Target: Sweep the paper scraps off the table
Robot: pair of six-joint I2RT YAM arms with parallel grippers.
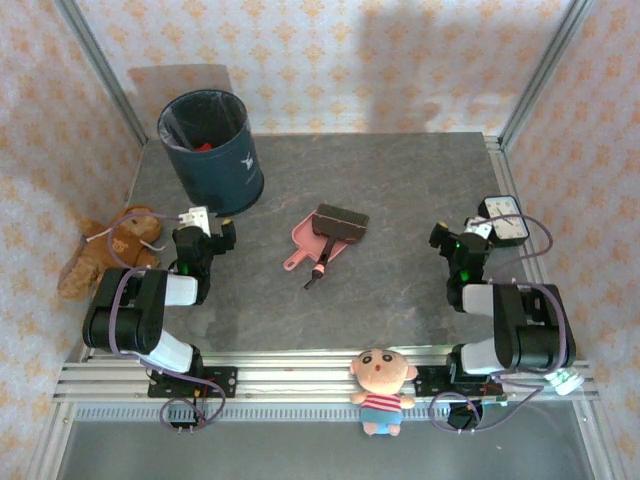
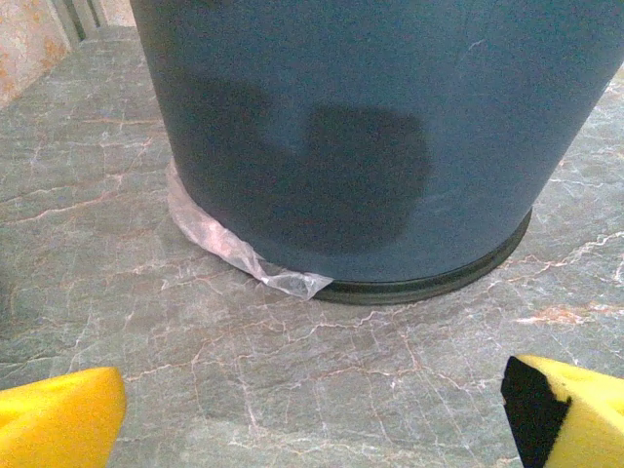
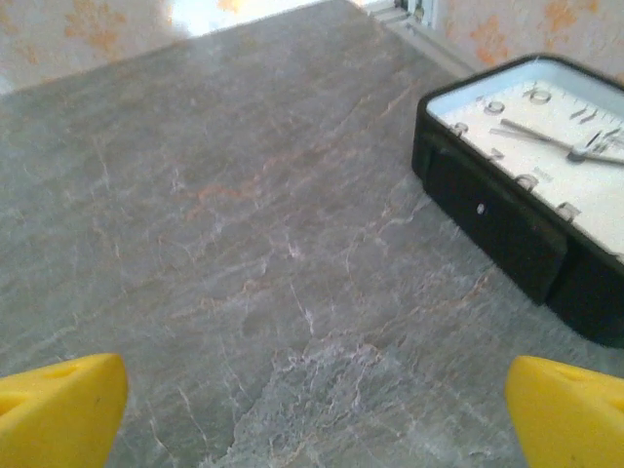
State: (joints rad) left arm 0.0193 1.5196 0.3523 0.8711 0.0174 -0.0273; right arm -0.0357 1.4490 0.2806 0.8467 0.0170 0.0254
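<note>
Paper scraps (image 1: 204, 147): red bits are visible inside the dark blue bin (image 1: 228, 168), which stands at the far left of the table (image 1: 400, 180). A pink dustpan (image 1: 303, 238) lies at table centre with a brush (image 1: 335, 228) across it. The left gripper (image 2: 312, 429) sits low over the table facing the bin's base, fingers wide apart, holding nothing. The right gripper (image 3: 312, 419) is likewise spread and empty, near a clock (image 3: 546, 166) on the right side.

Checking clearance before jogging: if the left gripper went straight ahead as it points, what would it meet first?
Probably the bin, dead ahead of the left gripper; the plastic liner at its base may touch first.
</note>
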